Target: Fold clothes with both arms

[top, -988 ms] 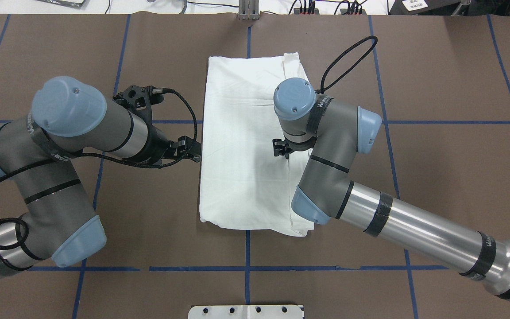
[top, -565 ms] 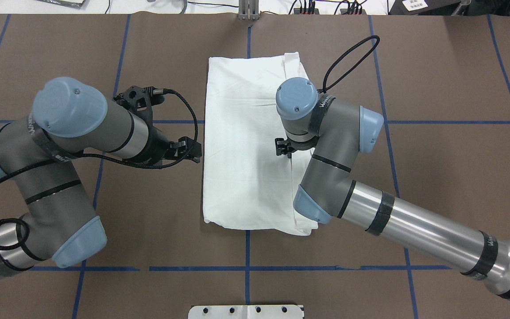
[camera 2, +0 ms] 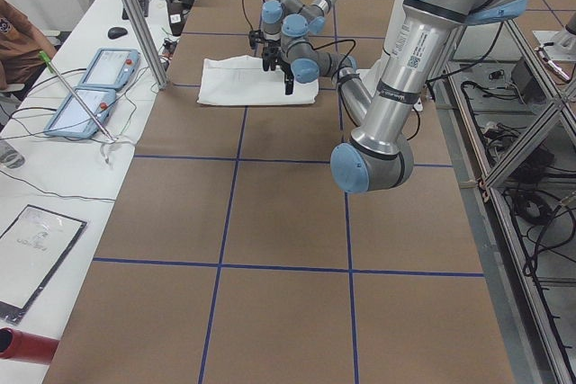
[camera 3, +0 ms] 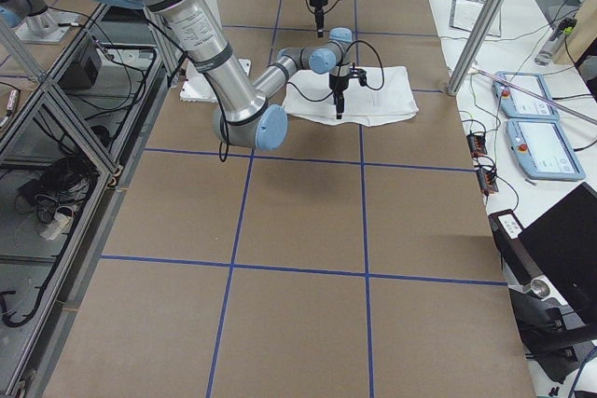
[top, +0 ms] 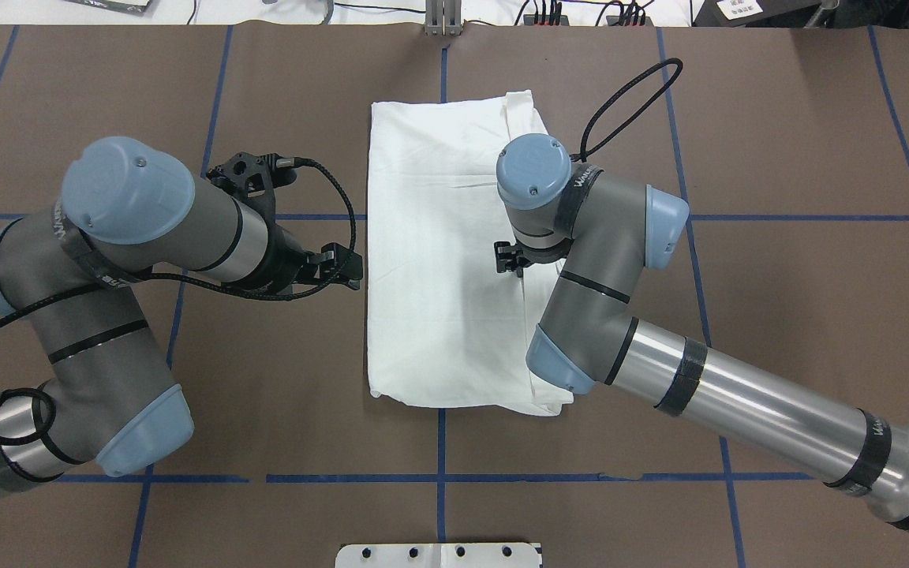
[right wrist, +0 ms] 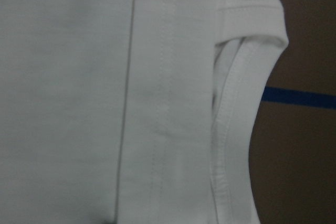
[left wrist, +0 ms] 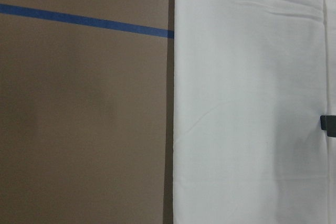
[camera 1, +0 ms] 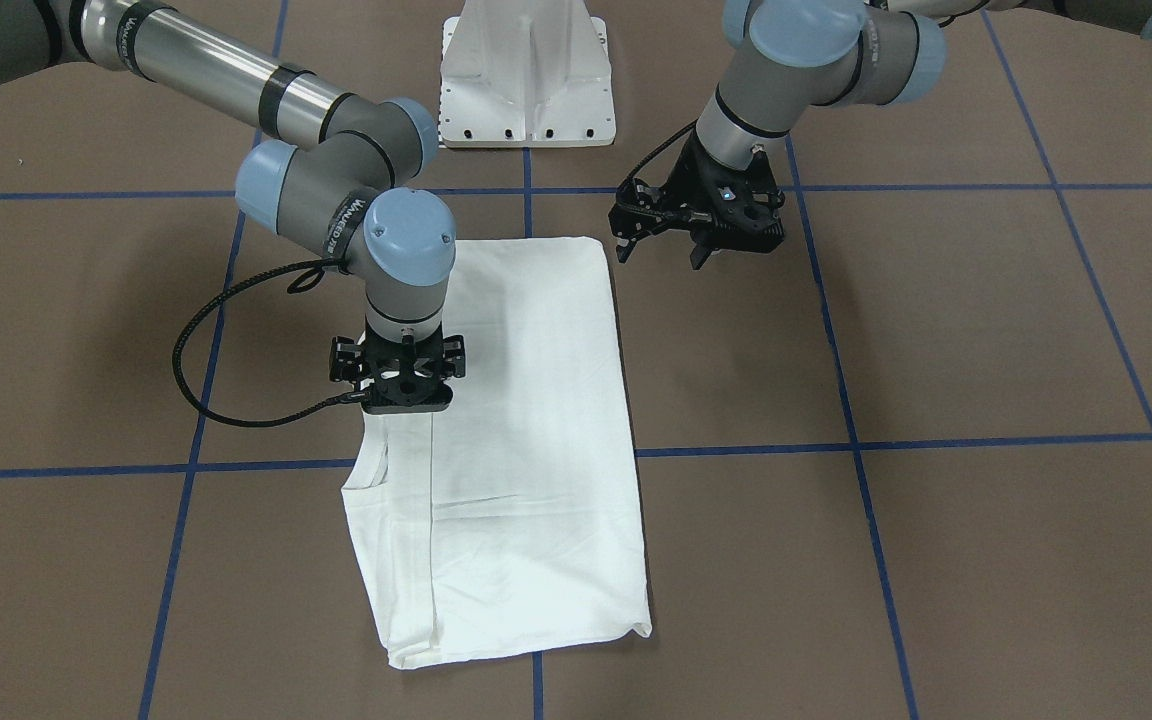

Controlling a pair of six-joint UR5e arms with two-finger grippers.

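The white shirt [top: 439, 276] lies folded into a long narrow rectangle mid-table, also seen from the front [camera 1: 526, 430]. No black print shows. My right gripper [camera 1: 402, 398] points straight down onto the shirt's right part, its fingertips hidden under the wrist [top: 511, 259]. The shirt slides along with it. The right wrist view shows the shirt close up [right wrist: 79, 103] with a curved, stitched edge [right wrist: 231, 129]. My left gripper [camera 1: 663, 255] is open and empty, raised beside the shirt's left edge [top: 348, 268]. The left wrist view shows that edge [left wrist: 247, 103].
The white pedestal base [camera 1: 526, 80] stands at the robot's side of the table. A black cable loop [top: 628, 102] hangs off the right wrist past the shirt's far right corner. Blue tape lines [top: 440, 442] cross the brown tabletop. Operator tablets [camera 2: 90, 87] lie beyond the far edge.
The right arm has moved a little to the right and the shirt's near end has slid right with it. The left gripper has edged right, staying beside the shirt's left edge.
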